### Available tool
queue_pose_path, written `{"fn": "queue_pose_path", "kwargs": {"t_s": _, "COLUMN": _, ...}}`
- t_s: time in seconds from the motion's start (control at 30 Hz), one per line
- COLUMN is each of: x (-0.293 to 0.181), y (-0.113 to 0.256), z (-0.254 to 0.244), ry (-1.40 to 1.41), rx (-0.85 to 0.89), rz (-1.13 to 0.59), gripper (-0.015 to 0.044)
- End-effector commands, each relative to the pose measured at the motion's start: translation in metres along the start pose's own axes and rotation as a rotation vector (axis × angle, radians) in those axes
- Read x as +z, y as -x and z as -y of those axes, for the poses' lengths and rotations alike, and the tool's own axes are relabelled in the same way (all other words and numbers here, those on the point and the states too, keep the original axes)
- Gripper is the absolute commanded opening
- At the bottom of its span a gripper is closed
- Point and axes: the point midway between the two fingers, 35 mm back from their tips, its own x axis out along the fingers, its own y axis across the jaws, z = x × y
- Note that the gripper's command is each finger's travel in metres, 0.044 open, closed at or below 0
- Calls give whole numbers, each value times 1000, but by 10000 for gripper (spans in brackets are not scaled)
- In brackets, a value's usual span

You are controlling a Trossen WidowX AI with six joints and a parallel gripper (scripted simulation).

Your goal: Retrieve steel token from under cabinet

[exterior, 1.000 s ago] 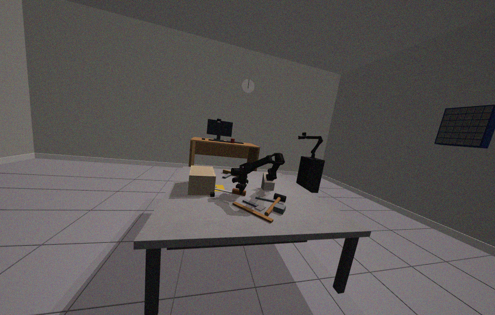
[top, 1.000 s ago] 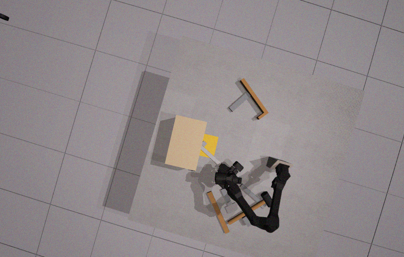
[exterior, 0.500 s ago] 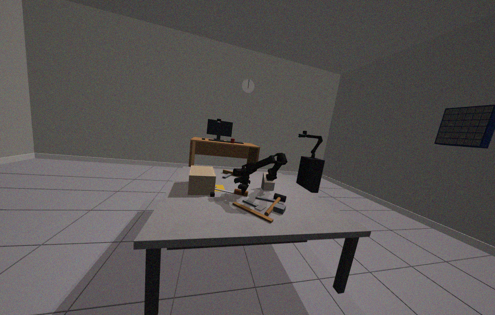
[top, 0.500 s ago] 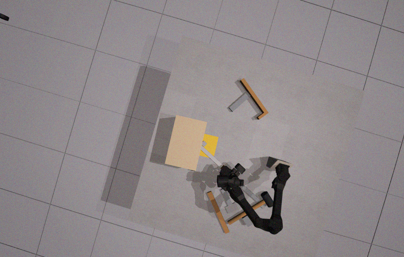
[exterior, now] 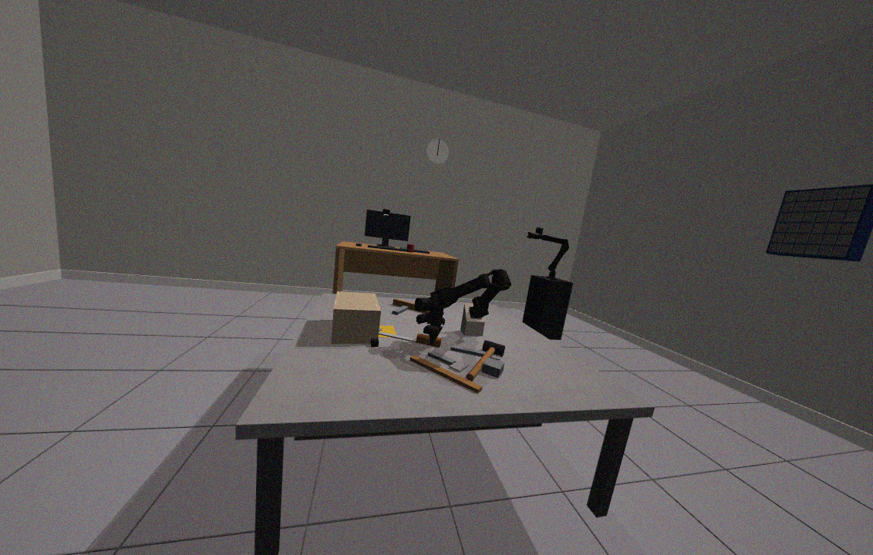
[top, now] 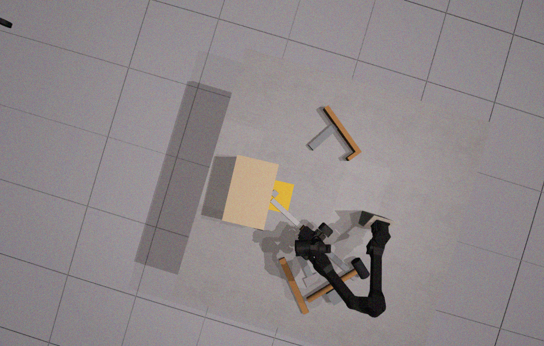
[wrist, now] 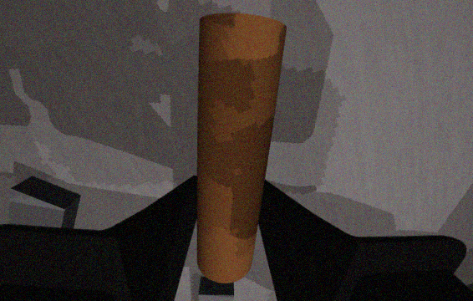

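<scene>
My gripper (top: 302, 228) (exterior: 432, 338) (wrist: 228, 184) is shut on the orange-brown handle (wrist: 236, 104) (exterior: 423, 340) of a tool. Its long pale flat blade (top: 286, 212) (exterior: 395, 337) runs low from the fingers across the yellow marked area to the cabinet front; its far tip is hard to make out. The tan cabinet (top: 250, 191) (exterior: 355, 321) stands beside the yellow marked area (top: 285, 197) (exterior: 389, 330). A small grey piece (top: 275, 193), which looks like the token, shows on the yellow at the cabinet's edge, close to the blade's tip. Whether they touch is unclear.
An orange bar (top: 293, 286) (exterior: 445, 373) and a black-headed hammer-like tool (top: 332, 286) (exterior: 481, 363) lie near the arm, with grey pieces among them. An L-shaped orange tool (top: 342, 129) lies farther off. A small black block (exterior: 374, 342) shows by the cabinet's corner.
</scene>
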Motion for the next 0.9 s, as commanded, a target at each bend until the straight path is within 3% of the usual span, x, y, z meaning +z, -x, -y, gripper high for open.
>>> {"fn": "queue_pose_path", "kwargs": {"t_s": 0.0, "x": -8, "y": -1, "z": 1, "ry": -1, "rx": -6, "rz": -1, "gripper": 0}}
{"fn": "queue_pose_path", "kwargs": {"t_s": 0.87, "x": -23, "y": 2, "z": -2, "ry": 0, "rx": -3, "rz": -1, "gripper": 0}}
